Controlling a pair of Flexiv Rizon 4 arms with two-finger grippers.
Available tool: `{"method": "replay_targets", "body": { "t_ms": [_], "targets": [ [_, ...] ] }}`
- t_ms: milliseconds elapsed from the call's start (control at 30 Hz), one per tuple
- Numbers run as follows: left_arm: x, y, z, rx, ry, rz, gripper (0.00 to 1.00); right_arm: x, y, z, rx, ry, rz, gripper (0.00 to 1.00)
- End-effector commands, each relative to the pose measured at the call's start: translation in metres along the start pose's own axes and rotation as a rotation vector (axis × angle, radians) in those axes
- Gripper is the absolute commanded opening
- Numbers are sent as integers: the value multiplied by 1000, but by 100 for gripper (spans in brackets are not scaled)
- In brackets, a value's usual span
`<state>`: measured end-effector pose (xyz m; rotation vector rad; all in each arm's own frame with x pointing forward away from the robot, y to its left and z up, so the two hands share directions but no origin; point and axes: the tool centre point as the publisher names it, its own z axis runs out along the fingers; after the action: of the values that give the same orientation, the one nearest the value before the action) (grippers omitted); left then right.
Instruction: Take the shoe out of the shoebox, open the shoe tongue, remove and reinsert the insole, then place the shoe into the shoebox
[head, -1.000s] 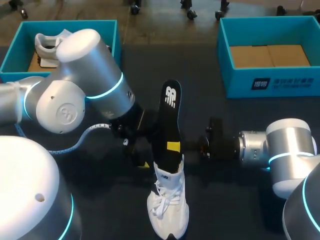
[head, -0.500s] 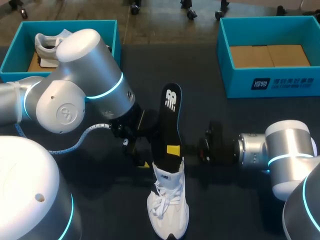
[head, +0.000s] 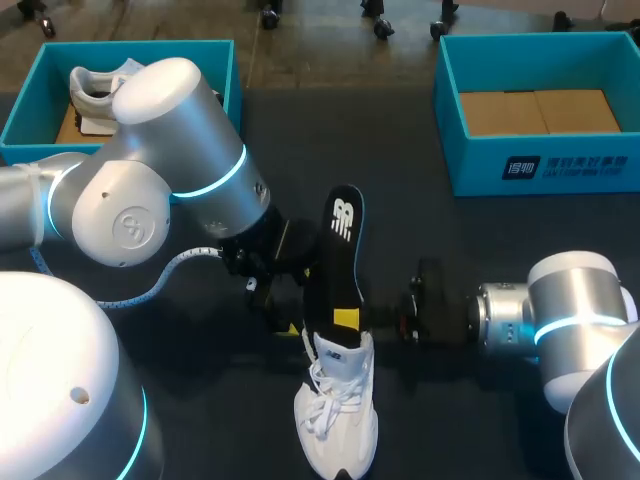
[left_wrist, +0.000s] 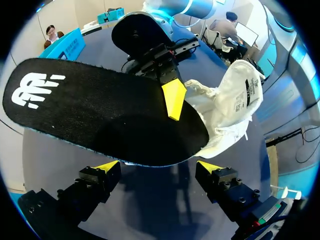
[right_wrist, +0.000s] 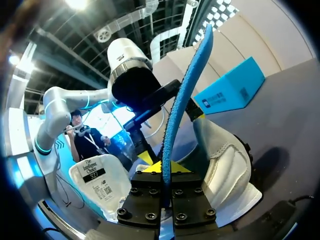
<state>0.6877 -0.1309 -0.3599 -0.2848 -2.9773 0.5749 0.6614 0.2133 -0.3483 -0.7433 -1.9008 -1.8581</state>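
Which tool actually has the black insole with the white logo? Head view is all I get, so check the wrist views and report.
Observer: The right tool is shut on the flat black insole, clamping it edge-on between both fingers.
Operator: Now the other arm's.
Observer: The left tool is open. The insole lies ahead of its spread fingers, not clamped by them.
Operator: Report the insole's hidden face.
Observer: Its underside is blue. The right wrist view shows this, with the white lace-up sneaker beside it.
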Motion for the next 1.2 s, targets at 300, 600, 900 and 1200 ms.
{"method": "replay_targets", "body": {
  "t_ms": [300,600,900,1200],
  "targets": [
    [1,1,-1,0,-3,1,100,4,-14,0,46,11,13,0],
    [1,1,-1,0,-3,1,100,8,-6,0,45,47,-16,8],
    [1,1,-1,0,-3,1,100,8,2,-1,50,75,-33,24],
    [1,1,-1,0,-3,1,100,8,12,4,66,93,-53,23]
  ]
}}
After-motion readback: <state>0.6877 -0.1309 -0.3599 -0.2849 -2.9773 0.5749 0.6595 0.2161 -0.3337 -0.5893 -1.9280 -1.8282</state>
